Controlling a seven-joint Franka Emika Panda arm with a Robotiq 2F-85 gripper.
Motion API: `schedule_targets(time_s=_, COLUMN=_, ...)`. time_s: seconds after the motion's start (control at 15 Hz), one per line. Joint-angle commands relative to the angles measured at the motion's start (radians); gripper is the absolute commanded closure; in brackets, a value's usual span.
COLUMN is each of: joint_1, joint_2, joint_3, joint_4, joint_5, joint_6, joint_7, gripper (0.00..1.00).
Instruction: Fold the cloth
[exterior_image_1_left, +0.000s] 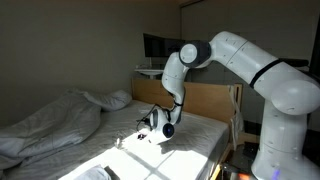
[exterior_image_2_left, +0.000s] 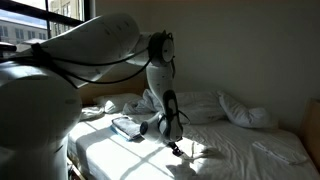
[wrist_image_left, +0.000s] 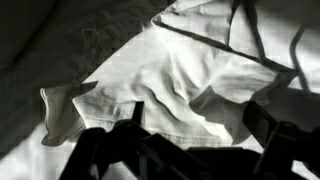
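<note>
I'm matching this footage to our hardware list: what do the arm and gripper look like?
The arm is glossy white, with rounded segments and dark bands at the joints. Black cables run along it. The gripper is dark; its fingers show as black silhouettes in the wrist view.

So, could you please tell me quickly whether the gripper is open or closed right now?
Gripper: open, holding nothing; the white cloth shows in the gap between its fingers in the wrist view.
</note>
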Motion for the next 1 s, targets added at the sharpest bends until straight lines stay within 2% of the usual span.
schedule_targets(time_s=0.0, joint_1=-0.018, joint_2=-0.012, joint_3=0.033, joint_4=0.005, joint_5=0.002, joint_6=0.027, joint_7=-0.018, gripper=0.00)
schedule_targets(time_s=0.07, joint_1=-0.018, joint_2=-0.010, joint_3=0.038, joint_4=0.009, joint_5=0.002, joint_6=0.029, joint_7=-0.017, gripper=0.00)
schedule_targets(time_s=0.13, joint_1=-0.019, joint_2=-0.008, joint_3=0.043, joint_4=0.015, joint_5=0.002, joint_6=0.036, joint_7=-0.017, gripper=0.06)
schedule_targets(time_s=0.2, joint_1=-0.018, joint_2=-0.007, joint_3=0.047, joint_4=0.019, joint_5=0.002, joint_6=0.038, joint_7=-0.017, gripper=0.27)
schedule_targets(time_s=0.33, joint_1=-0.018, joint_2=-0.008, joint_3=0.048, joint_4=0.013, joint_5=0.001, joint_6=0.020, joint_7=-0.009, gripper=0.32)
schedule_targets(time_s=0.4, joint_1=-0.020, joint_2=-0.008, joint_3=0.044, joint_4=0.008, joint_5=0.002, joint_6=0.008, joint_7=-0.005, gripper=0.37)
schedule_targets(time_s=0.67, joint_1=-0.012, joint_2=-0.014, joint_3=0.036, joint_4=0.003, joint_5=0.002, joint_6=-0.017, joint_7=-0.017, gripper=0.65)
schedule_targets(time_s=0.93, joint_1=0.035, joint_2=-0.013, joint_3=0.026, joint_4=0.025, joint_5=0.001, joint_6=-0.038, joint_7=-0.098, gripper=0.89)
